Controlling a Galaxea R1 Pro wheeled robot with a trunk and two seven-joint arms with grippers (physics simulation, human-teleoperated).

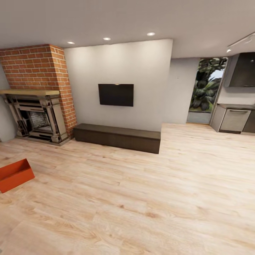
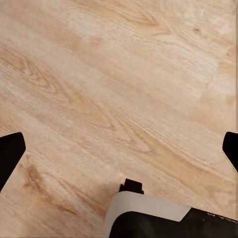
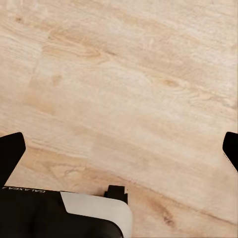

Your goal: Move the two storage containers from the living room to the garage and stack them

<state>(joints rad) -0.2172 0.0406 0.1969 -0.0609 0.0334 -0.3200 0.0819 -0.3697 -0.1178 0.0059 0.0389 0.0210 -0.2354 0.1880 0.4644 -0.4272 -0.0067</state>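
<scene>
One storage container, floor-bound.

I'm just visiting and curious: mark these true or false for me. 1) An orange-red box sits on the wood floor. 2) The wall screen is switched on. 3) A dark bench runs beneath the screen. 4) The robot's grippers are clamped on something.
1) True: the lidless orange-red storage container rests on the light wood-plank floor.
2) False: the black wall screen is blank.
3) True: the long dark brown bench chest lies below it, beside the red brick fireplace.
4) False: the left gripper and right gripper are open over bare floor.
</scene>
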